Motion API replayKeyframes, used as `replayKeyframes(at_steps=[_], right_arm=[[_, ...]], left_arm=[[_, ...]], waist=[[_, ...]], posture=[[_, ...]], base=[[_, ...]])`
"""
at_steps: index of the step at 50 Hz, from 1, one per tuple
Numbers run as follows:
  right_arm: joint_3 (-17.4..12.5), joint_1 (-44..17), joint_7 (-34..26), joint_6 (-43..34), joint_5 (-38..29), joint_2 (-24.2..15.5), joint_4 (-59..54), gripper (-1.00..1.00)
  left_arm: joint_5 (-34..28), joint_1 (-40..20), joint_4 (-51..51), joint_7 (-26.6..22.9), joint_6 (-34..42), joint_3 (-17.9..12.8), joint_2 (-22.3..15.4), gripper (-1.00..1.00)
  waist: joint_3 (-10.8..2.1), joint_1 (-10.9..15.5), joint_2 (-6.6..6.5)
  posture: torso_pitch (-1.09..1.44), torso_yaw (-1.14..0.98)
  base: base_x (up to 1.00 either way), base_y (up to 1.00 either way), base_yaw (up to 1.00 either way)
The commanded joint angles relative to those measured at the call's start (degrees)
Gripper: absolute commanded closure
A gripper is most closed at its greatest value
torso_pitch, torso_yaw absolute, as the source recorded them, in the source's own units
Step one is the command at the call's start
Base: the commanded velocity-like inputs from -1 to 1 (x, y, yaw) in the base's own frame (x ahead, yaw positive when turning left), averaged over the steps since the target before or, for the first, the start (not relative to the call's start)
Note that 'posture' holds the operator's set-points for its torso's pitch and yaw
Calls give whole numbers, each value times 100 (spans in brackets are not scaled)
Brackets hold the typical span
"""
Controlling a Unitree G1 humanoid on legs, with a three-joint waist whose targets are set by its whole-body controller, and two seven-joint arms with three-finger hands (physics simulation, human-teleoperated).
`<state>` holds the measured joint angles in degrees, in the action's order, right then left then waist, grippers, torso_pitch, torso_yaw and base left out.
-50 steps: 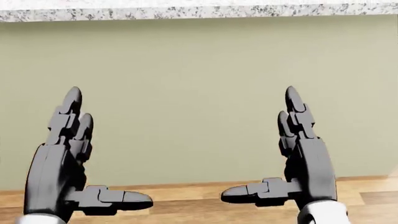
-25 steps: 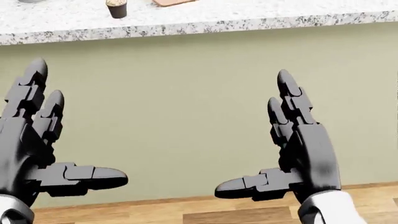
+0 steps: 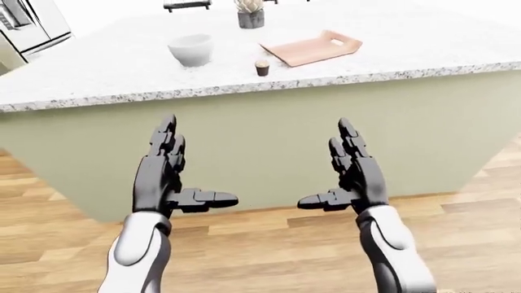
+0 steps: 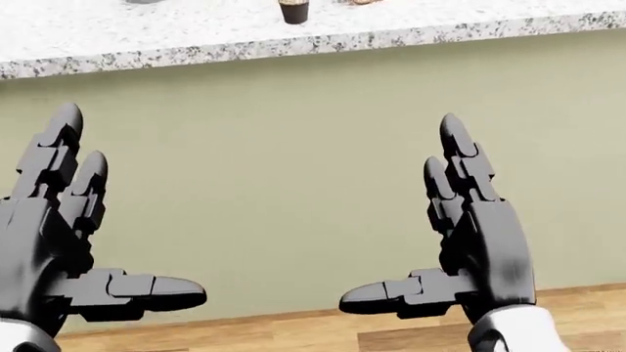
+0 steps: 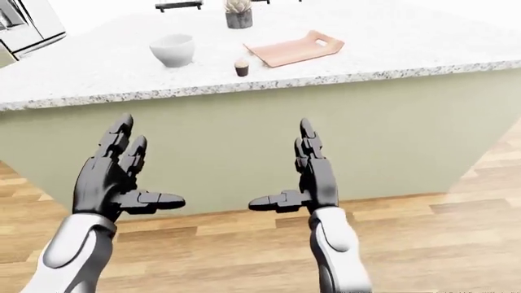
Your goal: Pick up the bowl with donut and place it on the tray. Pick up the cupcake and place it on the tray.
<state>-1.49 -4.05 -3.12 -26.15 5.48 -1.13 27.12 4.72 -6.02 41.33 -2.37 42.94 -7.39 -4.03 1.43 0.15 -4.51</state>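
Observation:
A white bowl (image 3: 192,49) stands on the granite counter (image 3: 105,76) in the left-eye view; I cannot see a donut inside it. A small cupcake (image 3: 262,67) in a dark cup stands near the counter's edge, right of the bowl. A flat pink tray (image 3: 311,47) lies just right of the cupcake. My left hand (image 3: 187,177) and right hand (image 3: 330,174) are both open and empty, held up below the counter edge against the green cabinet side. In the head view the cupcake and the edges of the bowl and tray show at the top.
A grey potted plant (image 3: 251,14) stands at the top of the counter above the tray. A steel fridge (image 3: 24,27) is at the upper left. The olive-green island wall (image 3: 269,140) lies straight ahead, with wooden floor (image 3: 269,256) below.
The head view has tilted and shifted: the counter edge moved lower, and the cupcake slid from left to center. Both hands stay open; the left hand moved left and upward.

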Motion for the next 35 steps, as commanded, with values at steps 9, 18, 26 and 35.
replayKeyframes(at_steps=[9, 18, 26, 35], right_arm=[[-110, -176, -64, 38, 103, -77, 441, -100], [-212, -147, -142, 168, 213, -89, 427, -100], [-294, -145, -78, 193, 344, -113, 448, -100], [-491, -137, -69, 213, 523, -194, 501, -100]], left_arm=[[169, -777, 556, 85, 609, -148, -196, -100], [232, -900, 802, 157, 918, -139, -260, -100], [234, -911, 747, 127, 888, -164, -275, -100], [236, -998, 752, 157, 956, -136, -286, -100]], waist=[[-76, 6, 142], [191, -245, 417], [118, -410, 397], [35, 73, 164]], posture=[[0, 0], [0, 0], [0, 0], [0, 0]], base=[[3, 30, 0], [71, 0, 0], [78, -1, 0], [77, -6, 0]])
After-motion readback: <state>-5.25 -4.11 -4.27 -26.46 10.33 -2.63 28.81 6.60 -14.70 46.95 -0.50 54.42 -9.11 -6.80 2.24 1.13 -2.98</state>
